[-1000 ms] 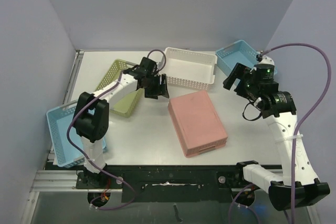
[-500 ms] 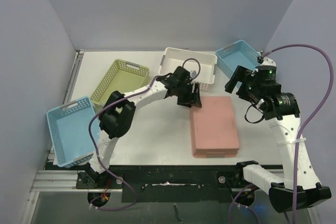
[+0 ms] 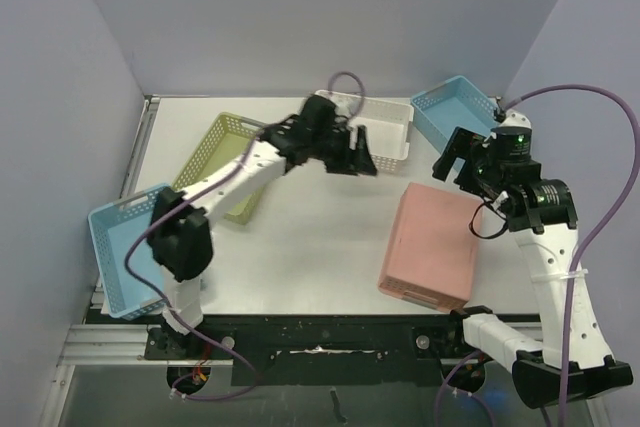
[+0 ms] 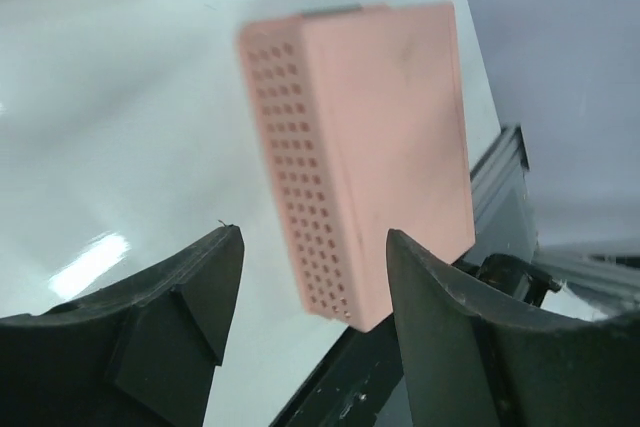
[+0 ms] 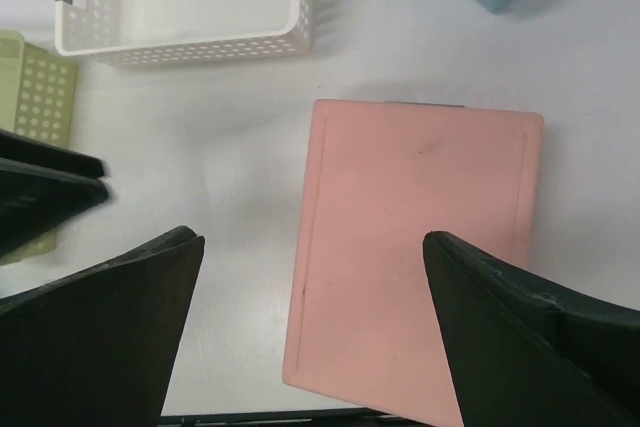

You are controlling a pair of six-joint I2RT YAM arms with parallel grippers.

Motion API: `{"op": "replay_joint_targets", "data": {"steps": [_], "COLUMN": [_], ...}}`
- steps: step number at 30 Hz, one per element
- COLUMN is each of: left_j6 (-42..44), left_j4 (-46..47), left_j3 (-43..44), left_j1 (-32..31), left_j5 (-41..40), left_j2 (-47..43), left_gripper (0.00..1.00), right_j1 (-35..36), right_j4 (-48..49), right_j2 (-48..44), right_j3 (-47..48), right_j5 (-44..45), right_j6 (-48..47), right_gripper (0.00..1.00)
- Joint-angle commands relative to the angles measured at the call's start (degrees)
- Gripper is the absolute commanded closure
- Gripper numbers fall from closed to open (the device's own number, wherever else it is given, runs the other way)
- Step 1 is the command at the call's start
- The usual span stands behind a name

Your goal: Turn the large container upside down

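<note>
The large pink container lies upside down, its flat bottom up, at the front right of the table; its near corner reaches over the front edge. It shows in the left wrist view and the right wrist view. My left gripper is open and empty, raised in front of the white basket, well left of the container. My right gripper is open and empty, hovering above the container's far edge.
A white basket stands at the back centre, a green basket at the back left, a blue basket at the front left edge and another blue basket at the back right. The black front rail runs below.
The pink container slid right and turned, ending near the front right edge. My left gripper drew back from it toward the white basket. The right gripper barely moved.
</note>
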Motion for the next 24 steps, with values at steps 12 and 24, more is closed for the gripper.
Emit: {"op": "replay_joint_targets", "data": {"steps": [12,24], "left_j6": [1.9,4.1], "left_j4": [-5.3,-4.9], "left_j3": [-28.4,-26.0], "left_j1": [35.0,36.3], "left_j5": [-7.5,-5.9], "left_j2": [-40.9,-37.5], "left_gripper": [0.41,0.42], "right_j1": [28.2,17.3], "right_j4": [23.0,9.4], "right_j2": [25.2,23.8], "right_j3": [-3.4,-15.1], "right_j5": [-5.8,11.2], "right_j6": [8.3,10.7], "right_gripper": [0.02,0.02]}}
